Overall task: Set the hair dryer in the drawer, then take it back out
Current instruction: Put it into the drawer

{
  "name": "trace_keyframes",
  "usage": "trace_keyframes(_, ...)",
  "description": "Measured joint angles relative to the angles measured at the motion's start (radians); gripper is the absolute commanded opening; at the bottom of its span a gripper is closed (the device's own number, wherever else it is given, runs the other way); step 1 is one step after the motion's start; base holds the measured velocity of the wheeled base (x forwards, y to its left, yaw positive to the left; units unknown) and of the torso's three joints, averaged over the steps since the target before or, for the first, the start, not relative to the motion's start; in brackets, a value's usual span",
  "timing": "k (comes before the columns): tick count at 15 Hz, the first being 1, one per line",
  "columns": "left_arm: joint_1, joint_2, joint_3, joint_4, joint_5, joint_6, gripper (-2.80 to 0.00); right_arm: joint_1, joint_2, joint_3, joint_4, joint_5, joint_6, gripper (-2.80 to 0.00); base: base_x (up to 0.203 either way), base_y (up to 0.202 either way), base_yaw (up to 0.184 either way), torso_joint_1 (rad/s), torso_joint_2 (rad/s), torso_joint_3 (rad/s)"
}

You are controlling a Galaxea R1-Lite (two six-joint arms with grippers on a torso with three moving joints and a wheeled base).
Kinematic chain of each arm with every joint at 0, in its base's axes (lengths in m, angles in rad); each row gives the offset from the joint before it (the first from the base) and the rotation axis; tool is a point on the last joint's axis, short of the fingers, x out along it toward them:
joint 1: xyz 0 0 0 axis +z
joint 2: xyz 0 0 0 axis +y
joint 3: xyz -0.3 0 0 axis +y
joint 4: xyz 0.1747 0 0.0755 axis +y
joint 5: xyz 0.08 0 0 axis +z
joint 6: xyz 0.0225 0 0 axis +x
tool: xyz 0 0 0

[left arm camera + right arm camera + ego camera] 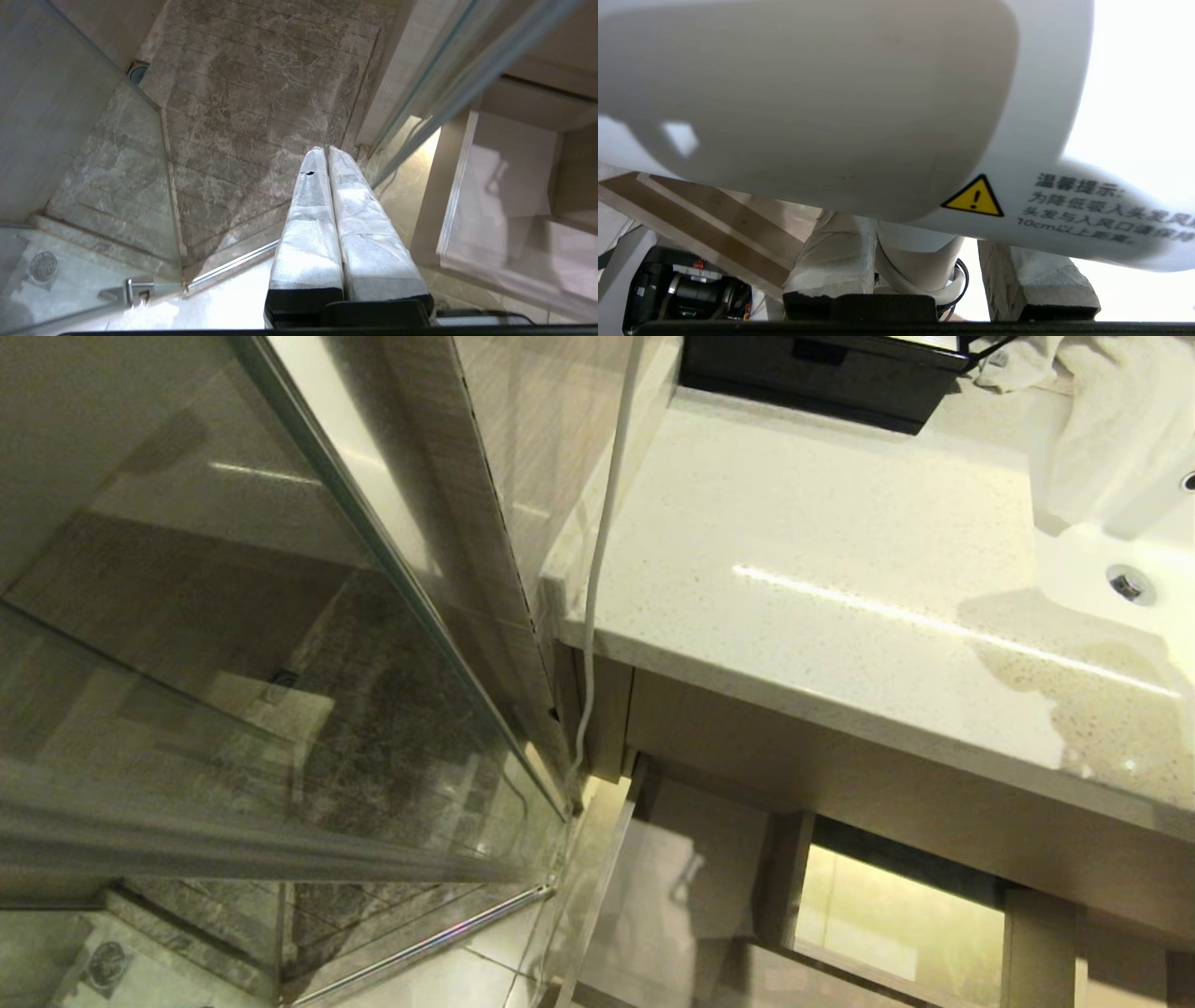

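The white hair dryer (831, 107) fills the right wrist view, with a yellow warning triangle and printed text on its barrel. My right gripper (924, 242) is shut on its handle, a padded finger on either side. Neither this gripper nor the dryer shows in the head view. Under the speckled countertop (822, 569) runs a low beige wood-grain front, and below it the drawer, which is pulled out. My left gripper (327, 154) hangs parked over the marble shower floor, its wrapped fingers pressed together and empty.
A glass shower door (280, 663) stands at the left, close to the counter's end. A white cord (597, 569) hangs down the counter's left edge. A black box (822, 373), a white towel (1111, 429) and the sink (1102, 569) are at the back right.
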Motion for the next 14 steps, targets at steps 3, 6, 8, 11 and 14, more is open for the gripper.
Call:
trace_keyframes(3,0.000,0.000,0.000,0.000,0.000,0.000,-2.80,0.000,-0.001,0.003,0.000,0.000,0.000,-2.80,0.000,0.000,0.000,-0.328,0.12,-0.199)
trace_keyframes(6,0.000,0.000,0.000,0.000,0.000,0.000,-2.80,0.000,-0.007,0.012,0.001,0.000,0.000,-2.80,0.000,0.000,0.000,-0.328,0.10,-0.230)
trace_keyframes(8,0.000,0.000,0.000,0.000,0.000,0.000,-2.80,0.000,-0.015,0.024,-0.002,0.000,-0.001,-2.80,0.000,0.000,0.000,-0.317,0.07,-0.251)
trace_keyframes(11,0.000,0.000,0.000,0.000,0.000,0.000,-2.80,-0.002,-0.023,0.029,0.000,0.000,0.000,-2.80,0.000,0.000,0.000,-0.274,0.03,-0.238)
trace_keyframes(14,0.000,0.000,0.000,0.000,0.000,0.000,-2.80,-0.002,-0.026,0.030,-0.001,0.000,-0.001,-2.80,0.000,0.000,0.000,-0.066,0.01,-0.061)
